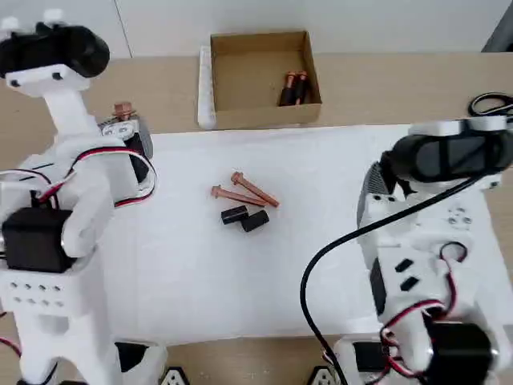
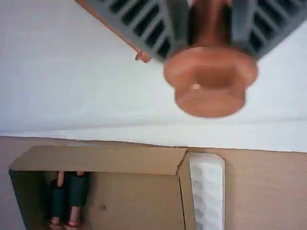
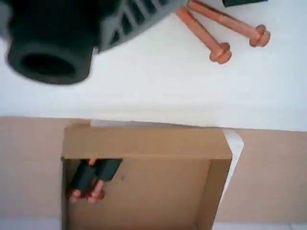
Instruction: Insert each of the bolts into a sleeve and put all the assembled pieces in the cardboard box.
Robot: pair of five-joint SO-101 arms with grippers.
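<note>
Shows, from the left wrist, the left gripper [image 2: 208, 19] pinched on the shank of a copper-coloured flanged metal bolt [image 2: 209, 81], held at the left above the white mat [image 2: 72, 86] with its head pointing far. Shows, from the right wrist, the right gripper [image 3: 81, 28] clamped on a short black tubular sleeve [image 3: 48, 52] at the right, bore facing far. Adds, from overhead, two loose copper bolts [image 1: 244, 191] and two loose black sleeves [image 1: 244, 216] close together mid-mat, and on the wooden table [image 1: 385, 88] beyond, the open brown cardboard box [image 1: 248, 80] with two sleeved bolts [image 1: 292, 88] by its right wall and a white plastic tray [image 1: 206, 88] against its left.
</note>
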